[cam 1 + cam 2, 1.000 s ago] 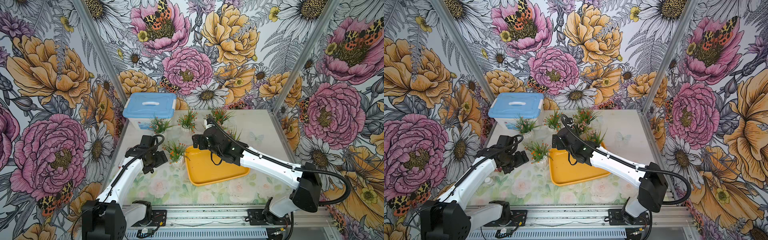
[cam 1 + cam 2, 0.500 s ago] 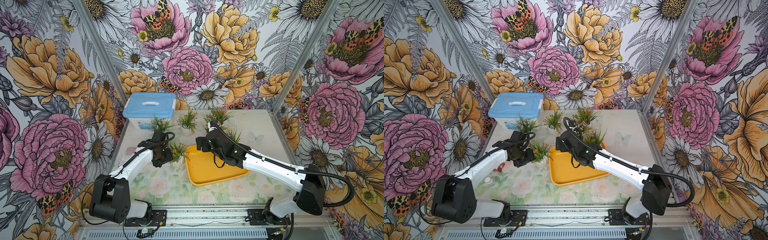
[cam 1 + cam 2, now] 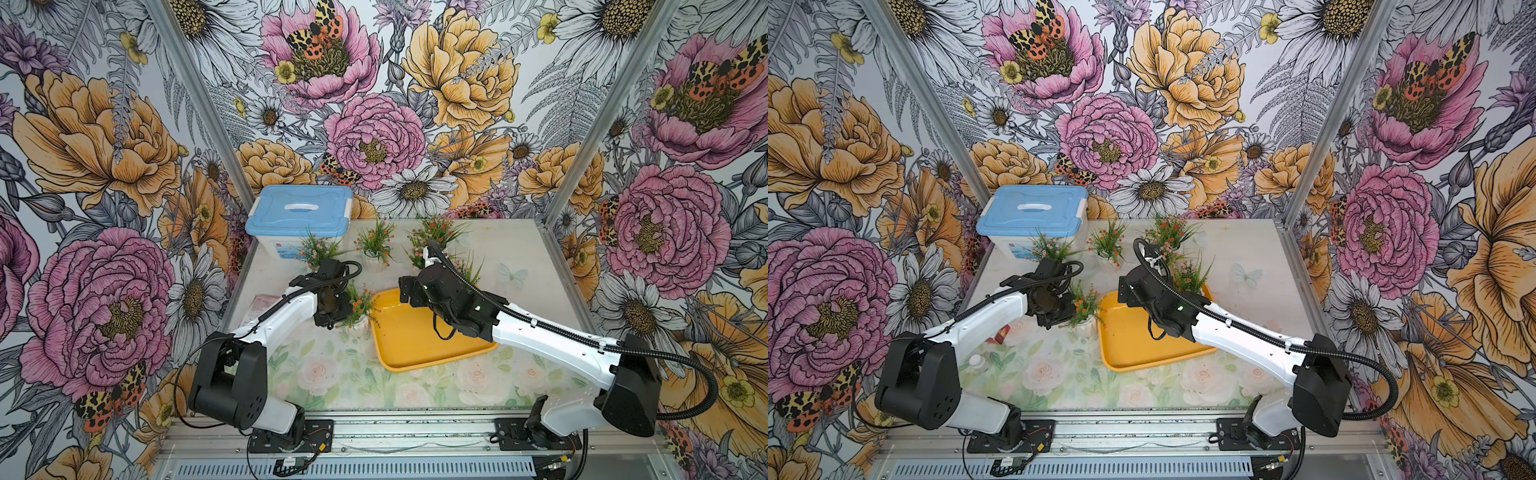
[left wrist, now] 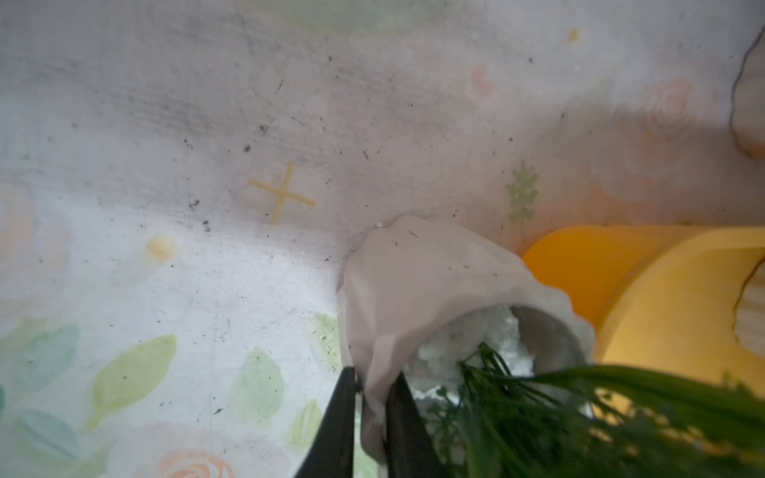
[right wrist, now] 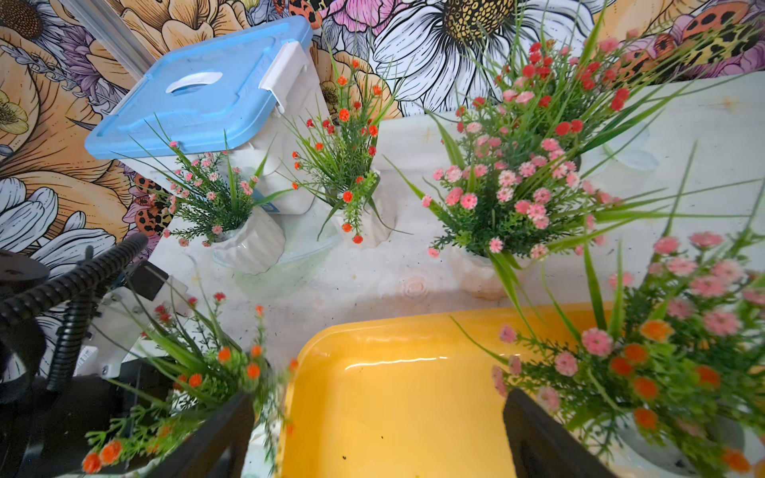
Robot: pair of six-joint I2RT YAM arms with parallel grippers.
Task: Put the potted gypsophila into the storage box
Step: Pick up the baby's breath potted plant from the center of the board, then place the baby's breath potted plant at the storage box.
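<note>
Wrist footage from the left arm settles what both top views hide. The left gripper (image 4: 370,418) is pinched narrow on the rim of the potted gypsophila (image 4: 414,281), with one black finger (image 4: 339,430) outside the white wall and its partner inside. The pot stands on the table (image 4: 165,124), just beside a corner of the yellow storage box (image 4: 579,269), not in it. In both top views the same plant (image 3: 359,305) (image 3: 1086,305) shows only its orange-flowered sprigs, and the left arm's wrist covers the grip.

The right wrist view shows the right gripper (image 5: 376,399) spread wide above the storage box floor, holding nothing. A second plant (image 5: 662,351), pink and orange, appears to stand in the box's corner, though foliage largely hides its pot. In a top view the right arm partly screens it (image 3: 467,270).

Four more stand on the table beyond the box: an orange-flowered plant (image 5: 347,157), a large pink plant (image 5: 509,194), a red plant (image 5: 579,82) behind it, and a small pink plant (image 5: 215,198) just before the white bin (image 5: 198,95) with the blue lid. The bin's front label (image 3: 286,249) is too small to read. A yellow cross (image 4: 281,194) marks the table.
</note>
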